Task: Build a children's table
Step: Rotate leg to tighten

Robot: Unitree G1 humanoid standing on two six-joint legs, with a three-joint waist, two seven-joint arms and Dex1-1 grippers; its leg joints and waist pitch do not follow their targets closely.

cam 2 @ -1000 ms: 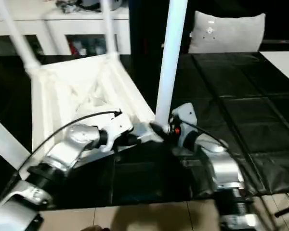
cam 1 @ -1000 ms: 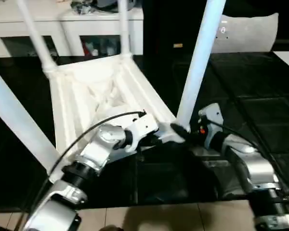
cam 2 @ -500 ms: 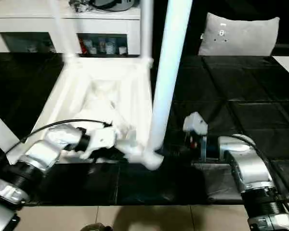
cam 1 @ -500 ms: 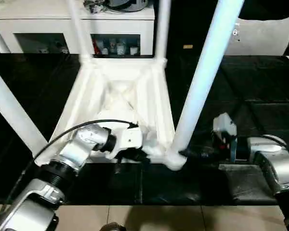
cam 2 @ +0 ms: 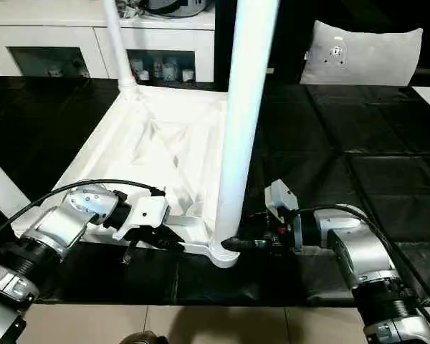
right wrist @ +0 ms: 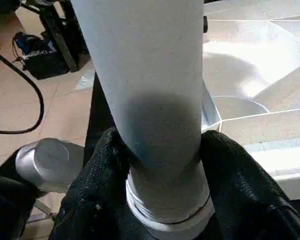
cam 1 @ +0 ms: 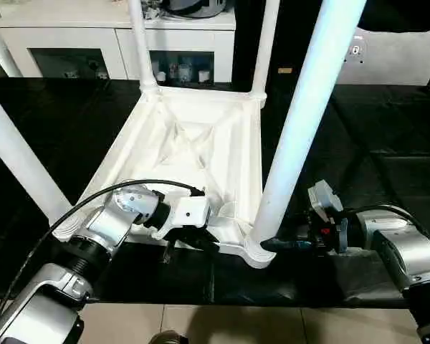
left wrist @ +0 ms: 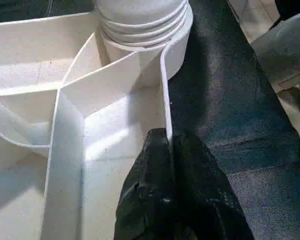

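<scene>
The children's table (cam 1: 193,143) lies upside down on a black mat (cam 1: 373,136), its ribbed underside facing up, at the centre of the head view. Its legs stand up from the corner sockets: two thin-looking far ones at 12 o'clock, one at 9 o'clock, and the near right leg (cam 1: 301,122) rising large from about 5 o'clock.

The left tool (left wrist: 165,200) sits at the near edge of the tabletop, at 6 o'clock, its black fingers pinched shut on the thin upright rim (left wrist: 165,100) of the top, just beside the near right corner socket (left wrist: 145,25).

The right tool (right wrist: 162,165) comes in from 4 o'clock and reaches the base of the near right leg. Its two black fingers (right wrist: 100,180) have closed on either side of the leg, just above the ribbed collar, pressed close against the leg.

Behind, at 12 o'clock, stands a white cabinet (cam 1: 79,36) with dark glass doors, and at 2 o'clock a grey cushion (cam 2: 365,50).
</scene>
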